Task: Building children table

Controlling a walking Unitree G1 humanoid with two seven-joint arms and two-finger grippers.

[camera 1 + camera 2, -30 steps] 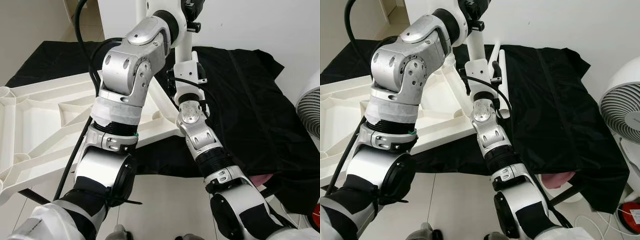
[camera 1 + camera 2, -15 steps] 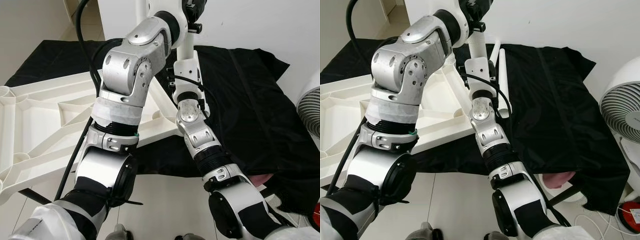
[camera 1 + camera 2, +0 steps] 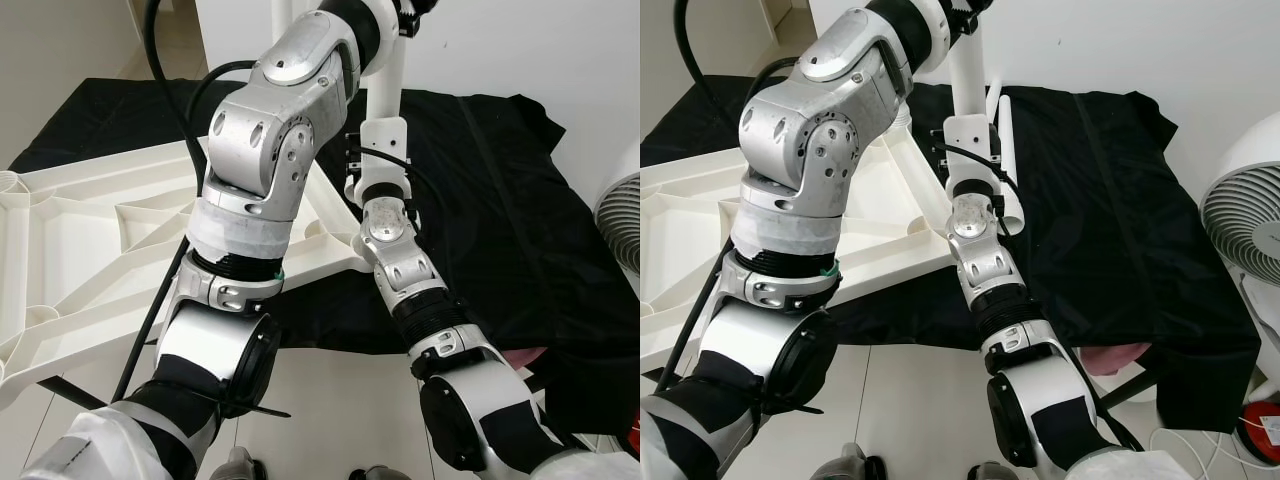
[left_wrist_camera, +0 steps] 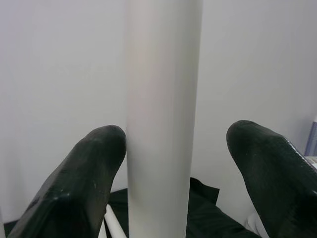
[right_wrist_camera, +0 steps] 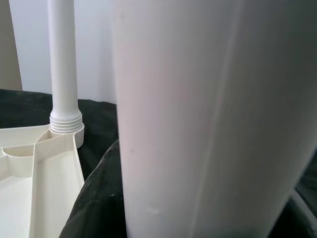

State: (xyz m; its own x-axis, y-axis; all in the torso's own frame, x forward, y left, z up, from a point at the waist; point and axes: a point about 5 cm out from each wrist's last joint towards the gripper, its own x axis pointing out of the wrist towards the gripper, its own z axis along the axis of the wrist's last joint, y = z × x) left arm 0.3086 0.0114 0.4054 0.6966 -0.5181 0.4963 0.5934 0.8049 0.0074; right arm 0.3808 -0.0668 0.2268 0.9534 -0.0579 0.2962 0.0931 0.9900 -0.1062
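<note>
The white children's tabletop (image 3: pixel 90 230) lies upside down on a black cloth (image 3: pixel 1110 200). To its right a white table leg (image 3: pixel 385 85) is held upright. My left gripper (image 4: pixel 173 144) is high on the leg and open around it; one finger (image 4: pixel 94 173) touches the tube and the other stands apart. Lower down, my right gripper (image 3: pixel 962 150) is shut on the same leg, which looms large in the right wrist view. Another leg (image 5: pixel 63 64) stands screwed into a far corner socket.
A loose white leg (image 3: pixel 1003 130) lies on the cloth just right of the held one. A white fan (image 3: pixel 1245 230) stands at the right edge, with a red object (image 3: pixel 1265 420) on the floor below it. A pink thing (image 3: pixel 1110 358) pokes out under the cloth.
My left arm has risen, its elbow now higher in the picture. The held leg has gone from slightly tilted to upright, and my right wrist has shifted a little with it.
</note>
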